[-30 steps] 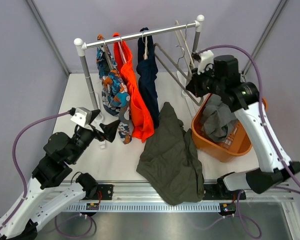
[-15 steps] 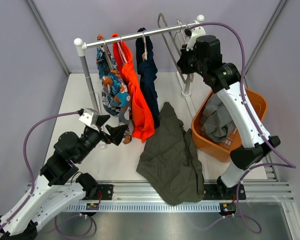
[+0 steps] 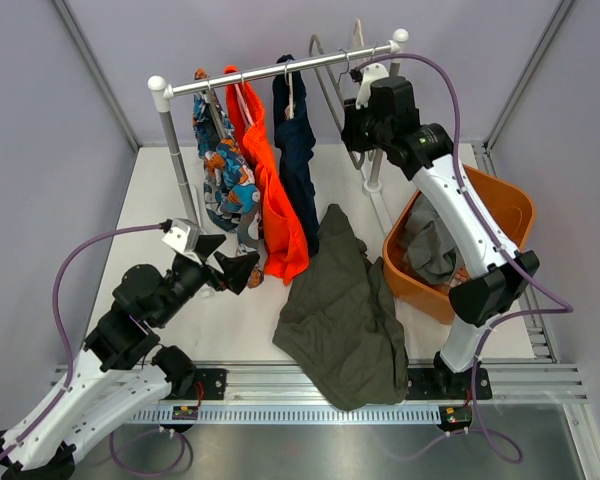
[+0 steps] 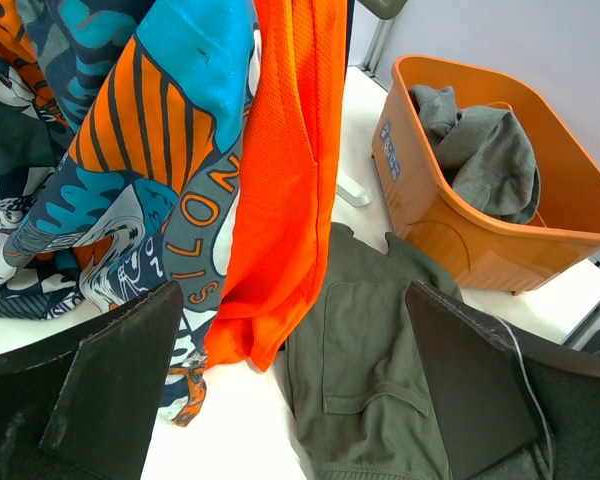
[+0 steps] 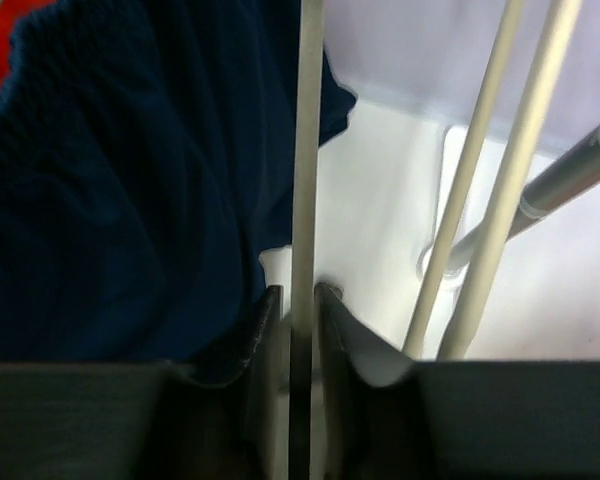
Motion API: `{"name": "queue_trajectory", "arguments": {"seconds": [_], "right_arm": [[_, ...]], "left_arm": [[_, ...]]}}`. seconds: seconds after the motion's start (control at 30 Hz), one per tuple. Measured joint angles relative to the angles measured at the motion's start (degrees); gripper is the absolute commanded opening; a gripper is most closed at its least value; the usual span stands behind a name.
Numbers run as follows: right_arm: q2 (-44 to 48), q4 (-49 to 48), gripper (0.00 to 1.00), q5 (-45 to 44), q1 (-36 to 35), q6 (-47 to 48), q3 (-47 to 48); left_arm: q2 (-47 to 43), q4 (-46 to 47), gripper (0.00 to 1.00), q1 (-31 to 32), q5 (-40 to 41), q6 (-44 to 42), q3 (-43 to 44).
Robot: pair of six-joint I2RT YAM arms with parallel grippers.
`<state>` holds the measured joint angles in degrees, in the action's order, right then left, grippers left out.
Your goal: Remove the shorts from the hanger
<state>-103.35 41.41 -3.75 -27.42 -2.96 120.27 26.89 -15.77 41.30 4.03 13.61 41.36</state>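
Observation:
The dark olive shorts point(image 3: 340, 310) lie flat on the table, off any hanger, and also show in the left wrist view point(image 4: 380, 350). The grey shorts point(image 3: 430, 245) sit crumpled in the orange basket point(image 4: 485, 150). My right gripper point(image 3: 355, 125) is up at the rail beside the bare beige hanger point(image 3: 327, 85). The hanger's thin bar point(image 5: 305, 150) runs between the right gripper's point(image 5: 300, 295) jaws, which stand slightly apart with a narrow gap at the bar. My left gripper point(image 3: 230, 258) hovers wide open point(image 4: 292, 292) near the hanging clothes, holding nothing.
On the rail point(image 3: 250, 76) hang a patterned pair point(image 3: 225, 170), a bright orange pair point(image 3: 275, 200) and a navy pair point(image 3: 298, 160). The orange basket point(image 3: 510, 205) stands at the right. More bare hanger bars point(image 5: 500, 150) and the rail's post point(image 3: 378, 165) are close to the right gripper.
The right arm swung left near the rail, carrying the bare hanger; its jaws have now eased apart. The left gripper edged slightly right.

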Motion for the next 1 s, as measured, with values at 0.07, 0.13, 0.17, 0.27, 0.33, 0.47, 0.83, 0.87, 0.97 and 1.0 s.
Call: {"name": "queue_trajectory", "arguments": {"seconds": [0.07,0.13,0.17,0.27,0.33,0.47,0.83,0.87,0.97,1.0], "right_arm": [[2.03,-0.04,0.64,1.27,-0.02,1.03,-3.1],[4.55,-0.24,0.78,3.28,-0.02,2.82,-6.38],[5.75,-0.22,0.84,3.93,-0.02,3.5,-7.48],[10.34,-0.5,0.97,6.4,-0.02,6.56,-10.8],[13.97,-0.79,1.0,8.24,0.0,8.85,-13.18],[23.19,0.22,0.99,14.36,0.02,14.84,-19.17],[38.07,20.76,0.98,41.62,-0.02,51.91,-43.65],[37.59,24.06,0.98,44.15,-0.37,57.7,-45.59],[33.97,29.64,0.98,46.95,-3.32,68.3,-49.88],[32.46,29.53,0.99,46.88,-4.87,70.16,-50.93]], "left_arm": [[-0.26,0.24,0.99,0.0,-0.15,0.0,-0.52],[-0.2,0.42,0.99,0.0,-0.37,-0.02,-0.76],[-0.11,0.57,0.99,0.0,-0.46,-0.02,-0.87],[0.33,1.2,0.99,0.0,-0.85,-0.11,-0.94],[1.07,1.66,0.99,0.0,-1.09,-0.31,-0.92],[2.86,2.05,0.99,0.0,-1.49,-1.16,-0.92],[2.8,1.42,0.99,0.0,-1.53,-3.26,-0.92],[2.51,1.27,0.99,0.0,-1.51,-3.32,-0.92],[1.66,1.25,0.99,0.0,-1.51,-3.48,-0.92],[1.42,1.22,0.99,0.0,-1.51,-3.48,-0.92]]}}
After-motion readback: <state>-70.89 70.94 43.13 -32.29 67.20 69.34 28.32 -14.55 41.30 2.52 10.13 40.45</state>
